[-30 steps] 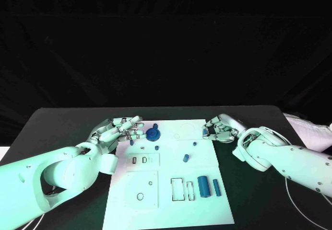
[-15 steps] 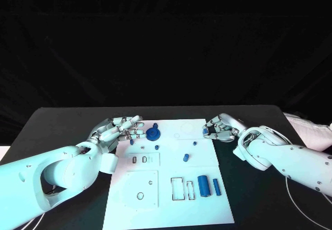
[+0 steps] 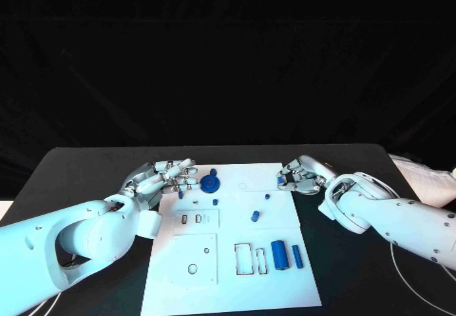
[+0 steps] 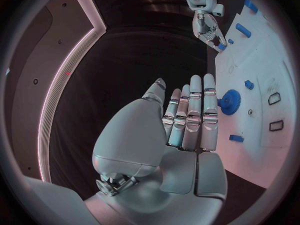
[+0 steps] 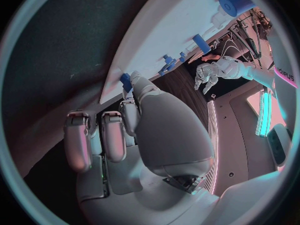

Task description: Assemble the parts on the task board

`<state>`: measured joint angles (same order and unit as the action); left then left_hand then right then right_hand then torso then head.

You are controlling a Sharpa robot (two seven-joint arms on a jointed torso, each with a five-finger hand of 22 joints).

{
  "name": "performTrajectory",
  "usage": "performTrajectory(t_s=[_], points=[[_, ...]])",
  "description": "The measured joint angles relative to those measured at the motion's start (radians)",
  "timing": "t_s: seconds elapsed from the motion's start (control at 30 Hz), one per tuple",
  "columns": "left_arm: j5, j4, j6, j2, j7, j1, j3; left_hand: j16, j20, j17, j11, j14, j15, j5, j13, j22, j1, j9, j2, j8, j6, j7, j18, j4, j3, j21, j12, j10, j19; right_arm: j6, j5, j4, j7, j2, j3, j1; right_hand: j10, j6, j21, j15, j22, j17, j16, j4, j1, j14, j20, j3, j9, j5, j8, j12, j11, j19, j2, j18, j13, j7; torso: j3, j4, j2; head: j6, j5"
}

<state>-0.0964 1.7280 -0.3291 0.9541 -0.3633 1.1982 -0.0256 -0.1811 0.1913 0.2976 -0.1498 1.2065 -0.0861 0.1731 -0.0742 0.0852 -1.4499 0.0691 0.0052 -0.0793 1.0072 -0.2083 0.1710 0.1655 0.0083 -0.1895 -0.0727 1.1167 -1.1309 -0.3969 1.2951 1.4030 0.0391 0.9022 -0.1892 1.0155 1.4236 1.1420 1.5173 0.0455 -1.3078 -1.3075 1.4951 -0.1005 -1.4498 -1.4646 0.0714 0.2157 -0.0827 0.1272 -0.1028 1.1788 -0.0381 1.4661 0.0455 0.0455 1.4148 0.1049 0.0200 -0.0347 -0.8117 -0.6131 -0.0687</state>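
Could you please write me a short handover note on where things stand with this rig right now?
Left hand: holds nothing, fingers apart, beside the blue gear at the task board far-left corner.
Right hand: at the far-right edge, pinching a small blue part.
Two blue cylinders lie near the rectangular slots; small pegs sit mid-board.
Done: cannot tell which parts are seated. Left: place the held part, then the rest.

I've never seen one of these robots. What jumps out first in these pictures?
A white task board lies mid-table, lit bright against the black table. At its far end sits a blue gear, beside the left robot hand with fingers spread. The right robot hand at the board's far right edge pinches a small blue part.
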Motion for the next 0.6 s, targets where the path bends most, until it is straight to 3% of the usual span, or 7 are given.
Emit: performTrajectory(t_s=[0.1, 0.27, 0.6], points=[[0.000, -0.001, 0.000, 0.000, 0.000, 0.000, 0.000, 0.000, 0.000, 0.000, 0.000, 0.000, 0.000, 0.000, 0.000, 0.000, 0.000, 0.000, 0.000, 0.000, 0.000, 0.000, 0.000, 0.000, 0.000, 0.000, 0.000, 0.000, 0.000, -0.014, 0.008, 0.030, -0.014, 0.000, -0.001, 0.001, 0.003, 0.003, 0.000, 0.003, 0.000, 0.000, 0.000, -0.001, 0.009, 0.000, 0.000, 0.001, 0.000, 0.000, 0.000, 0.000, 0.003, 0.000, -0.002, 0.000, 0.000, 0.003, 0.0003, -0.0004, 0.001, 0.001, 0.001], [0.000, -0.006, 0.000, 0.000, 0.000, 0.000, 0.000, 0.000, 0.000, 0.000, 0.000, 0.000, 0.000, 0.000, 0.000, 0.000, 0.000, 0.000, 0.000, 0.000, 0.000, 0.000, 0.000, 0.000, 0.000, 0.000, 0.000, 0.000, 0.000, -0.042, 0.032, 0.099, -0.064, -0.006, -0.011, 0.018, 0.000, 0.004, -0.001, 0.004, 0.000, 0.000, -0.012, -0.004, 0.029, -0.001, -0.006, 0.013, 0.000, -0.017, 0.000, -0.043, 0.025, -0.001, -0.008, 0.000, 0.021, 0.004, 0.0012, -0.0021, 0.002, 0.002, 0.002], [0.000, -0.018, 0.000, -0.002, 0.000, 0.000, 0.000, 0.000, 0.000, 0.001, 0.000, 0.000, 0.000, 0.000, 0.000, 0.000, 0.000, 0.000, 0.000, 0.000, 0.000, 0.000, 0.000, 0.000, 0.000, 0.004, 0.000, 0.000, 0.000, -0.081, 0.087, 0.226, -0.158, -0.067, -0.014, 0.017, -0.002, 0.004, -0.004, 0.005, 0.000, 0.000, -0.014, 0.002, 0.033, -0.002, -0.007, 0.024, -0.001, -0.015, 0.005, -0.062, 0.027, 0.000, -0.012, 0.000, 0.029, 0.003, 0.0072, -0.0103, 0.010, -0.014, 0.012]])
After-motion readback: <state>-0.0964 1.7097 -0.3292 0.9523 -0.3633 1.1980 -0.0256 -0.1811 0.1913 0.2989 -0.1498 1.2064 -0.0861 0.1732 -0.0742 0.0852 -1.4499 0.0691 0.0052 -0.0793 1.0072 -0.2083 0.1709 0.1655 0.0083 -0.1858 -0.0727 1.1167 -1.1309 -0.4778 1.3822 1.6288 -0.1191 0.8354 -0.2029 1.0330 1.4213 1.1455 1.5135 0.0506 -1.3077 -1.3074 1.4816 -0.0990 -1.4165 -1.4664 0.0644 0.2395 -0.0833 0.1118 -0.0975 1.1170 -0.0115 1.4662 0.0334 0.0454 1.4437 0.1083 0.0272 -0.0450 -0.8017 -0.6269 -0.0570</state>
